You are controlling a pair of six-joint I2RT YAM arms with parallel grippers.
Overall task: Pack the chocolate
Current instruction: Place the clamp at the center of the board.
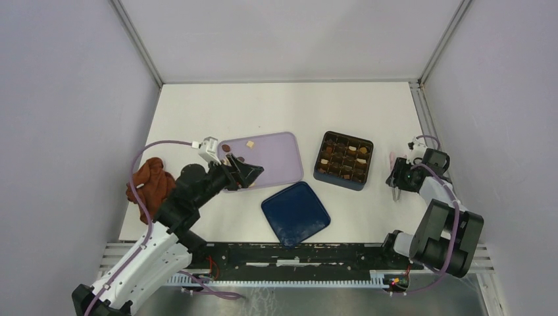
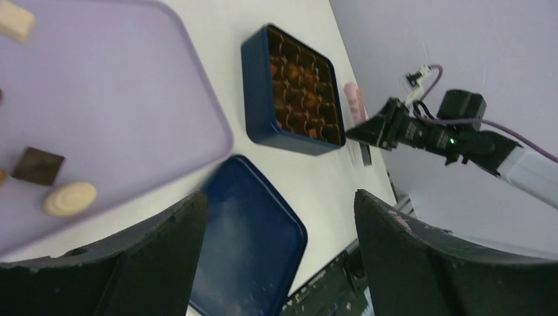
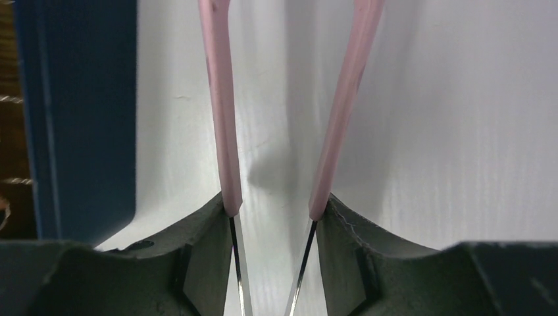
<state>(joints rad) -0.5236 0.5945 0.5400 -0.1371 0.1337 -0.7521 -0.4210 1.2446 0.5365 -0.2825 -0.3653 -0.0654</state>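
**Chocolate split between tray and box; right gripper clamping on tongs**

Loose chocolate [image 2: 38, 166] is lying on the lilac tray [image 1: 276, 155]. In the left wrist view a dark square and a cream oval [image 2: 70, 199] are sitting side by side near the tray's close edge, and another cream piece [image 2: 14, 23] is lying further in. More brown pieces are filling the compartments of the dark blue box [image 1: 339, 182], which is standing at 3 o'clock from the tray. The box's blue lid [image 1: 295, 213] is lying flat at 5 o'clock from the tray.

The pink tongs [image 3: 220, 99] are sitting at 3 o'clock from the box, just beside its wall. The right gripper [image 3: 275, 204] is pinching them, one finger pressing on each arm. The two arms are standing a little apart and running out of the wrist view, so I cannot tell what the tips are touching. No chocolate is showing between the arms. The loose pieces are lying well away at 9 o'clock, beyond the box.

The left gripper [image 2: 279, 196] is hovering over the tray's near edge with its jaws spread wide and holding nothing. The square and oval pieces are lying just at 10 o'clock from it in its own view.

A reddish-brown cloth [image 1: 152, 181] is bunching at 9 o'clock from the tray.
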